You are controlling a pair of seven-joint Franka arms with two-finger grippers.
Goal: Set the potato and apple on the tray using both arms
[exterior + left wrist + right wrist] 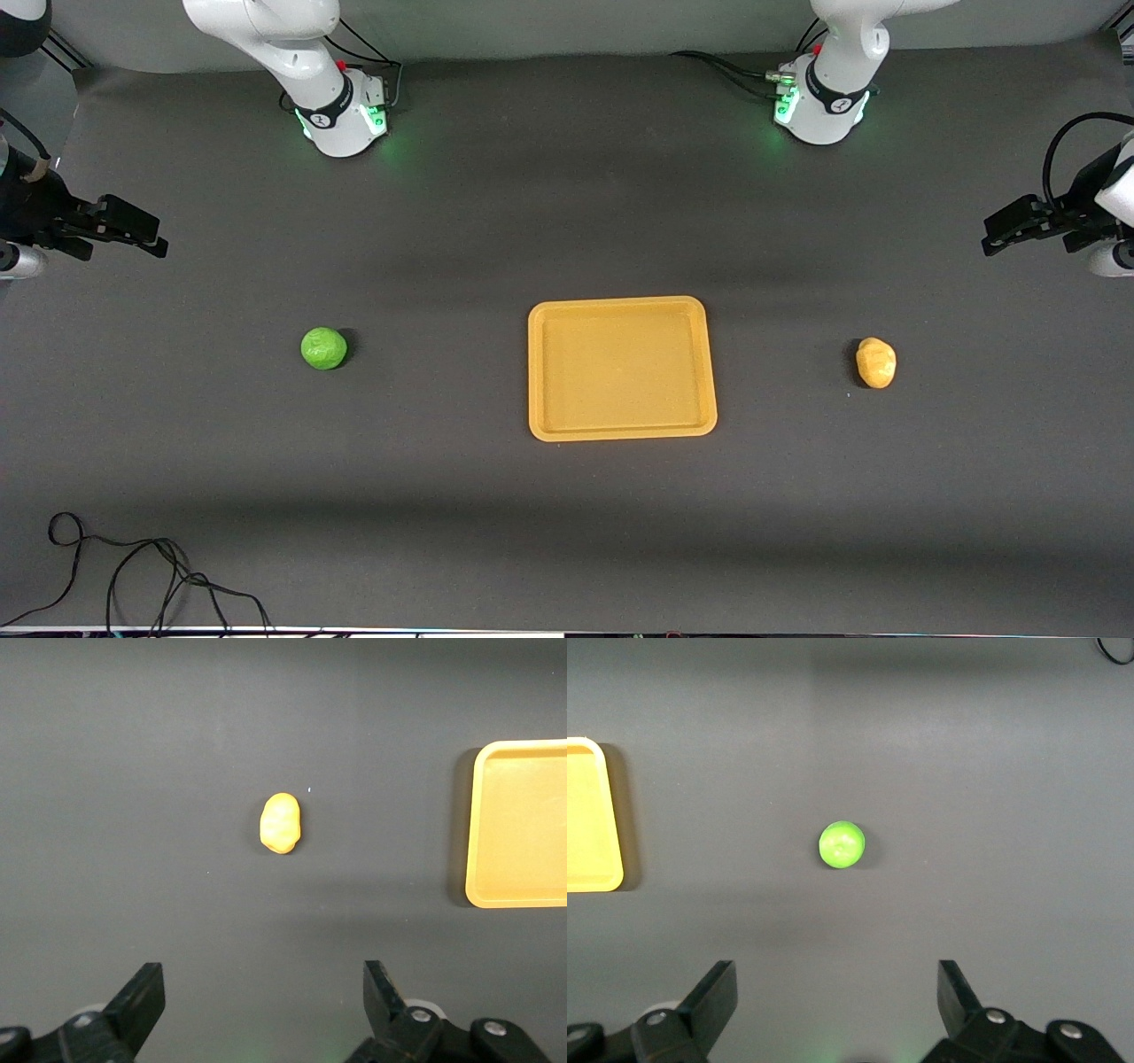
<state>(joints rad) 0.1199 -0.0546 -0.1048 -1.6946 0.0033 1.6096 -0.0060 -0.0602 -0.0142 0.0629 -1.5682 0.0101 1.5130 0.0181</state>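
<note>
The yellow-orange tray (621,369) lies flat and empty at the table's middle. The green apple (324,347) sits on the table toward the right arm's end; it also shows in the right wrist view (842,844). The yellow-orange potato (875,362) sits toward the left arm's end; it also shows in the left wrist view (281,823). My right gripper (142,237) hangs open and empty above the table's end, apart from the apple. My left gripper (1001,235) hangs open and empty above the table's other end, apart from the potato.
A loose black cable (133,576) lies at the table's near edge toward the right arm's end. The two arm bases (341,115) stand along the table's back edge. The tray's edge shows in the left wrist view (523,824) and the right wrist view (589,815).
</note>
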